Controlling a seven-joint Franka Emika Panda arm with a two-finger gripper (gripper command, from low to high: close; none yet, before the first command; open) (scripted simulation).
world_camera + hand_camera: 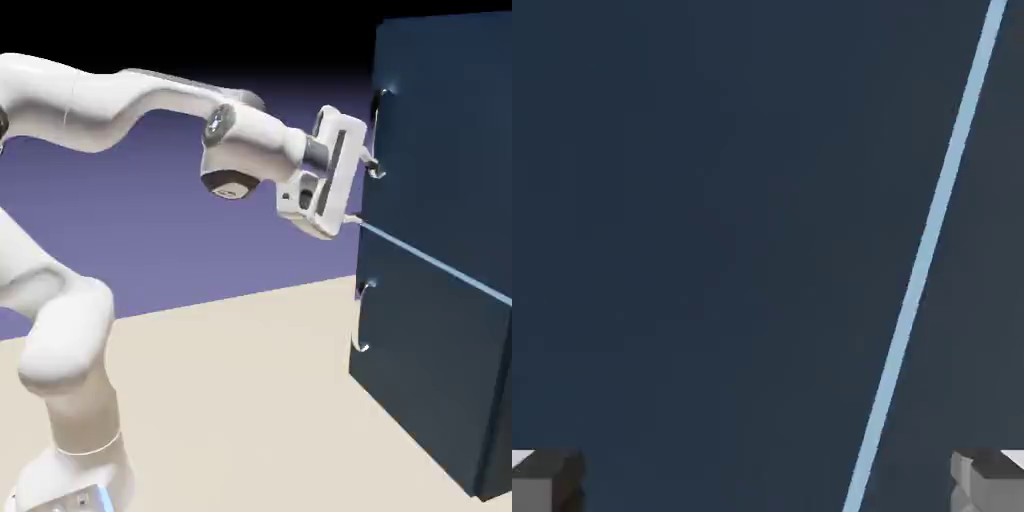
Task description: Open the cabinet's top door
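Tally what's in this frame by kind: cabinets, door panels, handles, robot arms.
Cabinet: 1
Door panels: 2, the top door and the lower door
Silver handles: 2, upper handle and lower handle
Robot arm: 1
Total: 6

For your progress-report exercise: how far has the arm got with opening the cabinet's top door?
Done: the gripper is up against the cabinet, jaws wide open, beside the top door's handle. In hand: lining up on that handle; nothing is gripped. Left: closing on it and pulling, since the top door sits flush and shut.
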